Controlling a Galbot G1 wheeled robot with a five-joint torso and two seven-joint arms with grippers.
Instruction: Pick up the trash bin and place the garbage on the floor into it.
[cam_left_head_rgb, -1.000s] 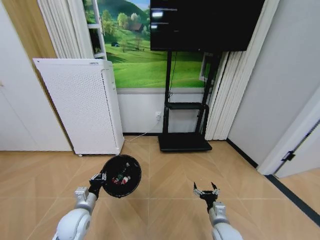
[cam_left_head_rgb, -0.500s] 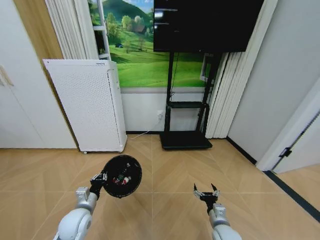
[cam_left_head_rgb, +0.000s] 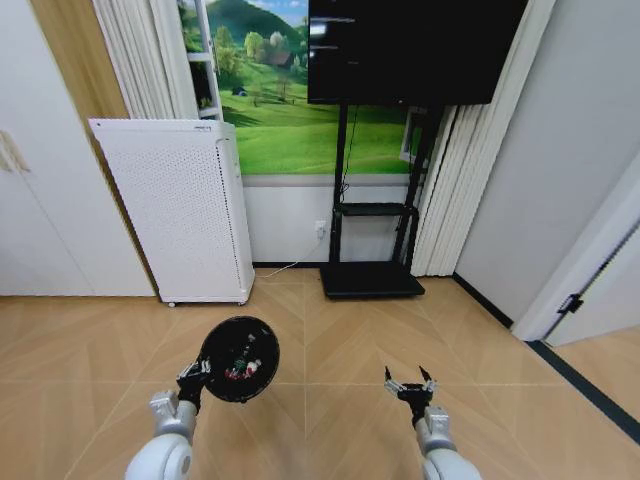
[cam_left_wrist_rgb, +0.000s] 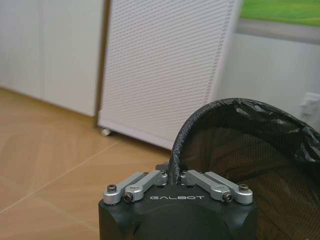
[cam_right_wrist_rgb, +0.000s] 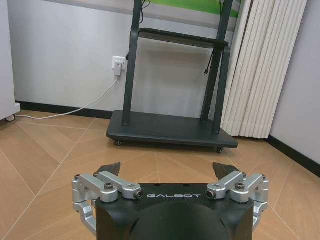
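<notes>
The black mesh trash bin (cam_left_head_rgb: 239, 358) hangs above the floor (cam_left_head_rgb: 330, 340), held by its rim in my left gripper (cam_left_head_rgb: 197, 374), which is shut on it. Its mouth faces up toward the head camera, and small red-and-white and green bits of garbage (cam_left_head_rgb: 240, 364) lie inside. In the left wrist view the bin's rim (cam_left_wrist_rgb: 176, 150) runs between the closed fingers of the left gripper (cam_left_wrist_rgb: 175, 176). My right gripper (cam_left_head_rgb: 406, 379) hovers open over bare parquet at the lower right, with nothing between its fingers; it also shows open in the right wrist view (cam_right_wrist_rgb: 170, 170).
A white perforated appliance (cam_left_head_rgb: 180, 210) stands against the wall at the left. A black TV stand (cam_left_head_rgb: 370, 250) with a wheeled base (cam_right_wrist_rgb: 170, 129) and a cable to a wall socket (cam_right_wrist_rgb: 118, 64) stands ahead. Curtains hang at the right, and a dark strip (cam_left_head_rgb: 590, 390) edges the floor.
The whole head view shifted as the camera moved. The left gripper and bin have sunk slightly lower in that view. The right gripper stays open and almost unmoved.
</notes>
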